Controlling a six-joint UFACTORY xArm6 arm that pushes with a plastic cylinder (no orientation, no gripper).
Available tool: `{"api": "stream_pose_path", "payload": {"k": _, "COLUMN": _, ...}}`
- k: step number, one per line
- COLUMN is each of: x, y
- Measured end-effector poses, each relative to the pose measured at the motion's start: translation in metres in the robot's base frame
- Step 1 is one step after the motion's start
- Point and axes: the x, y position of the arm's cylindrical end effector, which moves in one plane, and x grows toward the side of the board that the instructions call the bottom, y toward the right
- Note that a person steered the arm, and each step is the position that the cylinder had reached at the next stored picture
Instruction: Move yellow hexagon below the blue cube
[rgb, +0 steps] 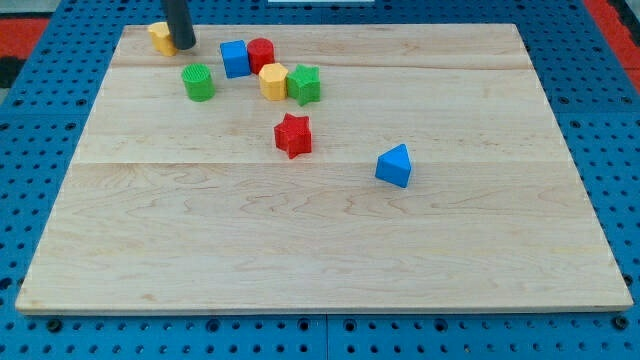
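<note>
The yellow hexagon (273, 81) lies near the view's top, just right of and slightly below the blue cube (234, 58), and touches the green star (304, 85) on its right. A red cylinder (261, 54) stands right against the blue cube. My tip (184, 46) is at the board's top left, about fifty pixels left of the blue cube. It touches the right side of a second yellow block (160, 37), whose shape is partly hidden by the rod.
A green cylinder (198, 82) sits below my tip, left of and below the blue cube. A red star (293, 135) lies mid-board and a blue triangular block (394, 165) to its lower right. The wooden board (320, 250) rests on a blue perforated table.
</note>
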Motion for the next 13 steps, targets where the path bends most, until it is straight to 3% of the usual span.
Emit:
{"api": "stream_pose_path", "payload": {"k": 2, "x": 0.005, "y": -0.006}}
{"api": "stream_pose_path", "payload": {"k": 4, "x": 0.039, "y": -0.001}}
{"api": "stream_pose_path", "payload": {"k": 8, "x": 0.085, "y": 0.06}}
{"api": "stream_pose_path", "payload": {"k": 10, "x": 0.117, "y": 0.119}}
{"api": "stream_pose_path", "payload": {"k": 12, "x": 0.116, "y": 0.173}}
{"api": "stream_pose_path", "payload": {"k": 13, "x": 0.109, "y": 0.174}}
